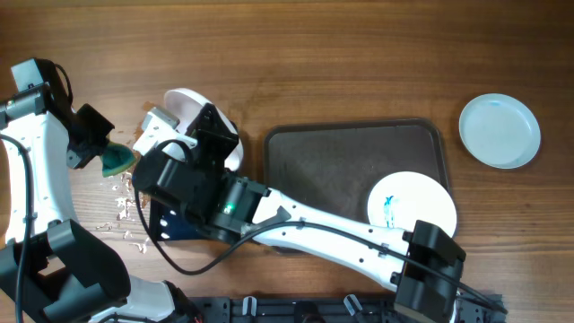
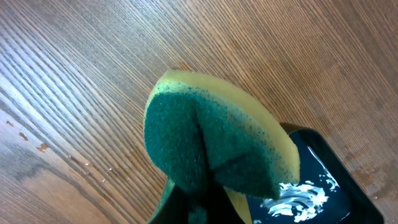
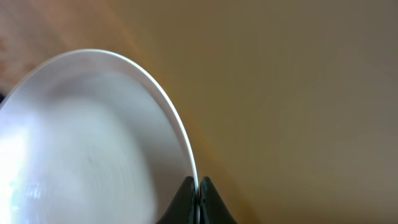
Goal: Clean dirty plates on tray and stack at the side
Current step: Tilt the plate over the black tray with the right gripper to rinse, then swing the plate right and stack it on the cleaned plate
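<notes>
My right gripper (image 3: 198, 182) is shut on the rim of a white plate (image 3: 87, 137), which looks plain and blurred in the right wrist view. Seen from overhead, that plate (image 1: 186, 99) is held tilted above the table, left of the dark brown tray (image 1: 323, 170), and the arm partly hides it. My left gripper (image 1: 106, 154) is shut on a folded green and yellow sponge (image 2: 211, 137), just left of the held plate. One dirty plate (image 1: 413, 208) with a small blue-teal smear lies at the tray's right end. A plain white plate (image 1: 500, 131) sits on the table right of the tray.
A glossy black tray (image 2: 323, 180) holding white foam lies under the sponge's right side; overhead it is mostly hidden under my right arm. Small white flecks (image 1: 126, 208) lie scattered on the wood near the left arm. The right arm crosses the tray's front edge.
</notes>
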Tool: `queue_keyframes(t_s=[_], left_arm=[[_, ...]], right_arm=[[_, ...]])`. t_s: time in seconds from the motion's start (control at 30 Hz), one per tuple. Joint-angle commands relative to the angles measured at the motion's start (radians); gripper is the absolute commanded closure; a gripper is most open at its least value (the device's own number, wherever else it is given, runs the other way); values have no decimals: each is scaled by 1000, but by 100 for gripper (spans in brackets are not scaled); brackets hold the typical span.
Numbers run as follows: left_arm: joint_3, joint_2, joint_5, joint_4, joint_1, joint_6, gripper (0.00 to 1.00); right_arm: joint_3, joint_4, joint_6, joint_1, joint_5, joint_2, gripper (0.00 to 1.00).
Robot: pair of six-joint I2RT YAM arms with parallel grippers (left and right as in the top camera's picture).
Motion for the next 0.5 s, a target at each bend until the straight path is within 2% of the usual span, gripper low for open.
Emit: queue_keyframes(t_s=[0.0, 0.07, 0.2, 0.33, 0.47], left_arm=[[22, -16, 13, -2, 2, 16, 96], [22, -16, 13, -2, 2, 16, 96], [22, -16, 21, 0, -1, 16, 96], [21, -16, 24, -4, -15, 15, 96], [21, -15, 31, -9, -59, 12, 96]], right_arm=[[19, -158, 294, -71, -219, 12, 96], [19, -279, 488, -135, -379, 12, 96], [32, -393, 693, -286, -737, 12, 96], [95, -464, 755, -443, -998, 5, 96], [141, -523, 877, -597, -1054, -28, 96]])
